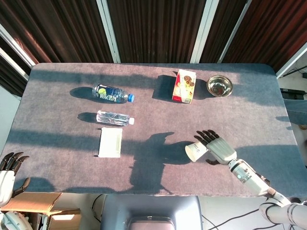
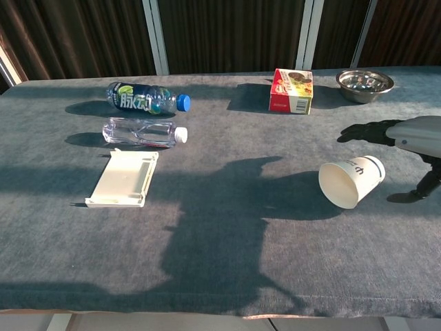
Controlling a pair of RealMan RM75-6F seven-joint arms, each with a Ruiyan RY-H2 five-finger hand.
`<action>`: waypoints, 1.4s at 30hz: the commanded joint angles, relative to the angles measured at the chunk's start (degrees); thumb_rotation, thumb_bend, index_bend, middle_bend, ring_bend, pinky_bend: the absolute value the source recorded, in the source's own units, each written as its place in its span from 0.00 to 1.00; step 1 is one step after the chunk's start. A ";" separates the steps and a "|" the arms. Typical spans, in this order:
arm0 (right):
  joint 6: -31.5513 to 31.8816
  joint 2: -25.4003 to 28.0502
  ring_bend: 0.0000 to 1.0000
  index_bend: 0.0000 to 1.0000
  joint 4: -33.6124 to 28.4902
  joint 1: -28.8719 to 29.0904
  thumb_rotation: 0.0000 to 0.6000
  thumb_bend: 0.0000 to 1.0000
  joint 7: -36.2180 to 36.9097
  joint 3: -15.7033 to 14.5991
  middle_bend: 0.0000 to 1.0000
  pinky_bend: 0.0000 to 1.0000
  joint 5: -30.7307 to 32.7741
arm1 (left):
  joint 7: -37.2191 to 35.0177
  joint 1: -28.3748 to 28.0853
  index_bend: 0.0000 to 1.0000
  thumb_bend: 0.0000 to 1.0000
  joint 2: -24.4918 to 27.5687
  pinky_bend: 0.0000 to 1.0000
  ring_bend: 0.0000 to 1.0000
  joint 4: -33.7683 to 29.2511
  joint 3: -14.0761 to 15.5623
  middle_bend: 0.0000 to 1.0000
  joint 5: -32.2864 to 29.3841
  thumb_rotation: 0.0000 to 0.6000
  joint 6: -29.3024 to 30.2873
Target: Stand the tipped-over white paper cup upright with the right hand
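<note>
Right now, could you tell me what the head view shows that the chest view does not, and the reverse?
Only the head view shows the left hand at the table's front left corner, and the right hand's spread fingers from above. Only the chest view looks into the white paper cup's open mouth. Both show the cup on its side beside the right hand, two bottles, the tray, the box and the bowl.

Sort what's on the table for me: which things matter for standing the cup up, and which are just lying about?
Job: white paper cup, lying on its side; right hand, fingers spread beside it.

Lying about: two bottles, white tray, snack box, steel bowl.
</note>
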 commanded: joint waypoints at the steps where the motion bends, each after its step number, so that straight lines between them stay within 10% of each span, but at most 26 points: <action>1: -4.40 -0.69 0.09 0.22 -3.40 1.99 1.00 0.35 -9.45 2.59 0.15 0.20 4.55 | -0.09 0.03 0.25 0.29 0.03 0.41 0.11 0.01 -0.01 0.15 0.03 1.00 0.08; 19: -0.24 -6.81 0.43 0.62 -1.01 1.86 1.00 0.33 -12.61 4.20 0.44 0.50 4.70 | -1.16 0.36 0.25 0.29 0.39 0.41 0.11 0.05 0.02 0.15 0.44 1.00 0.74; 26: 7.05 -8.81 0.43 0.62 4.86 1.26 1.00 0.33 9.54 1.99 0.45 0.51 -3.57 | -0.71 0.28 0.25 0.29 0.30 0.41 0.11 -0.05 0.10 0.15 0.53 1.00 0.53; 34: 12.10 -12.59 0.40 0.54 17.02 2.39 1.00 0.33 56.84 -3.56 0.45 0.47 -10.11 | -0.35 0.17 0.25 0.29 0.22 0.41 0.11 -0.12 0.09 0.15 0.31 1.00 0.20; 42: 14.87 -16.28 0.37 0.51 28.87 2.36 1.00 0.33 72.80 -6.75 0.44 0.44 -12.50 | -0.46 0.15 0.25 0.29 0.29 0.41 0.11 -0.10 0.01 0.15 0.07 1.00 0.09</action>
